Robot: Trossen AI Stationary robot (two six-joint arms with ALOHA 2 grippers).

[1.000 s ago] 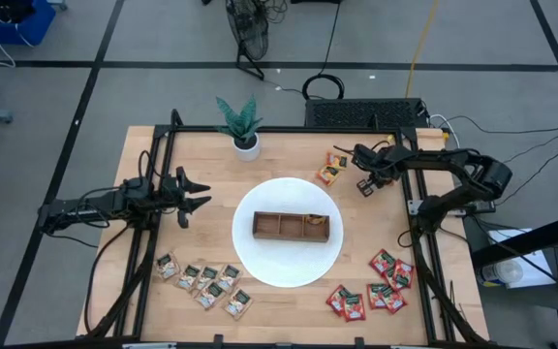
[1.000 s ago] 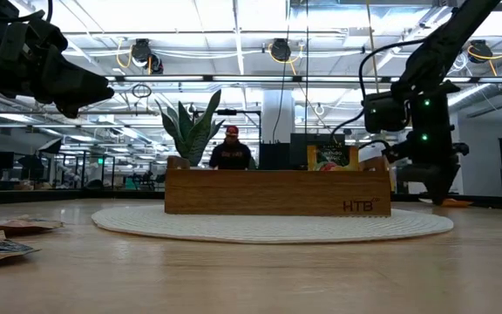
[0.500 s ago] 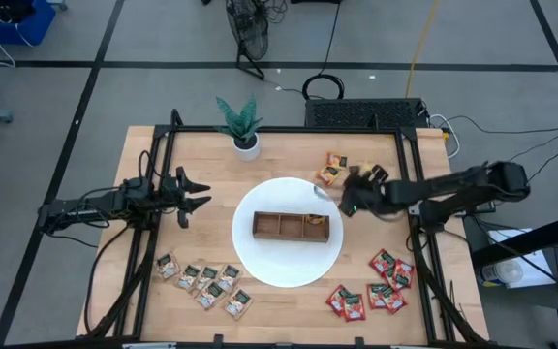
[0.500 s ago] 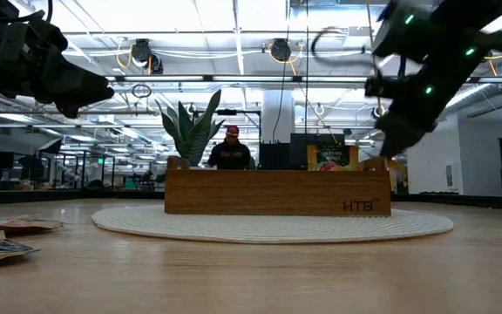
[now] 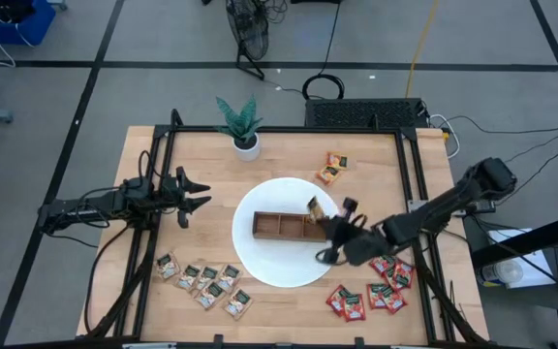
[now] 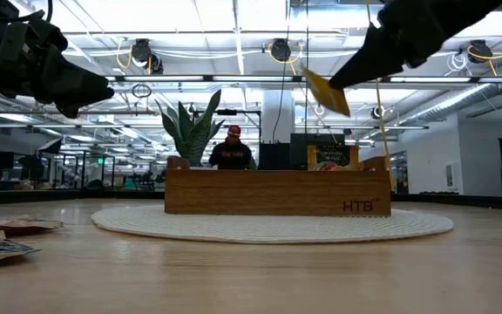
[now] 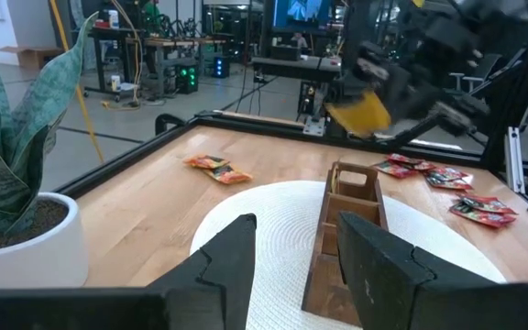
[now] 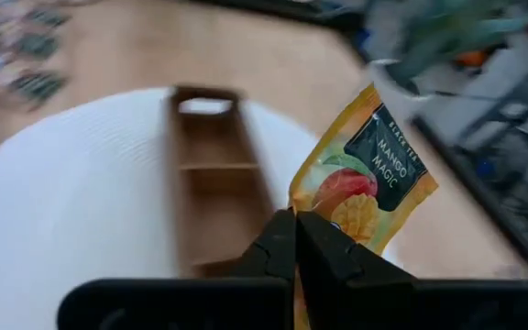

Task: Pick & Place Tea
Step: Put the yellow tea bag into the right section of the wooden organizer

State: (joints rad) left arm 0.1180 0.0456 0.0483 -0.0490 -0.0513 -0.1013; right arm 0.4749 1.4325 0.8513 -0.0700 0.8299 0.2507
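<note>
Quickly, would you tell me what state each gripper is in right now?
Left gripper: open, empty, waiting at the table's left side.
Right gripper: shut on an orange-yellow tea sachet, held above the wooden tray.

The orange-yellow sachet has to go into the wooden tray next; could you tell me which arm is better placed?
Right: its gripper is shut on the orange-yellow sachet just above the tray. The left gripper waits apart.

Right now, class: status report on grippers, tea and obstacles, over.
Right gripper shut on orange-yellow sachet, above wooden tray. Left gripper open, waiting table-left. Nothing in the way.
</note>
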